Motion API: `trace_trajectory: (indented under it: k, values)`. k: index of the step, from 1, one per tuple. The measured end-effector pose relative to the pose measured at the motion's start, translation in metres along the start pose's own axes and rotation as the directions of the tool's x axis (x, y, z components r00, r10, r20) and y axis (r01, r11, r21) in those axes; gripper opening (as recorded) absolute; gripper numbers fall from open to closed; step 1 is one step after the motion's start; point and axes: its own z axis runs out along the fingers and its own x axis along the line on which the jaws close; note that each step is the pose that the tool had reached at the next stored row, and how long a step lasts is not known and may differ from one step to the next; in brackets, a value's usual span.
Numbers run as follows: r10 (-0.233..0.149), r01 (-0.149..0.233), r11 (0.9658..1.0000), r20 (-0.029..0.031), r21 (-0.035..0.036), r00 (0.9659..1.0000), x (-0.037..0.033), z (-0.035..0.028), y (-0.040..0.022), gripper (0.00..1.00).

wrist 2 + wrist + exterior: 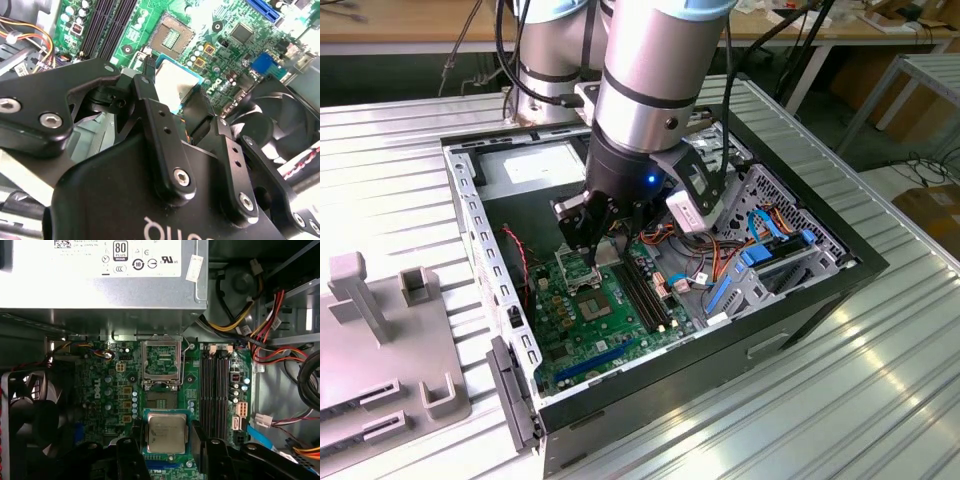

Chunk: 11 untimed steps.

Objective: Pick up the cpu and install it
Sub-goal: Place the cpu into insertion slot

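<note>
In the exterior view the gripper (pixel 592 240) hangs low inside the open computer case (pixel 472 225), over the motherboard (pixel 570 330). In the first wrist view its fingers (pixel 200 442) grip opposite edges of the cpu (pixel 167 434), level, just beside the socket (pixel 161 399), whose hinged frame (pixel 161 360) stands raised, presumably to admit it. The second wrist view confirms the cpu is not yet seated.

White label (pixel 90 260) with certification marks sat on grey power supply box (pixel 100 295), well beyond fingers (pixel 202 440). Small sticker (pixel 195 267) at box corner. Faint print covered chip (pixel 166 434) between fingers. White lettering stood on green board (pixel 98 388), beside fingers.
</note>
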Motion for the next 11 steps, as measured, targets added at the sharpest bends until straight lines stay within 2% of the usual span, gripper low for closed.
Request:
trace_trajectory:
  k: [10,11]
  values:
    - [0.000,0.000,1.0000,0.0000,0.0000,1.0000,0.0007,0.0201,-0.0002,0.47]
    - [0.000,0.000,1.0000,0.0000,0.0000,1.0000,0.0009,0.0237,-0.0003,0.47]
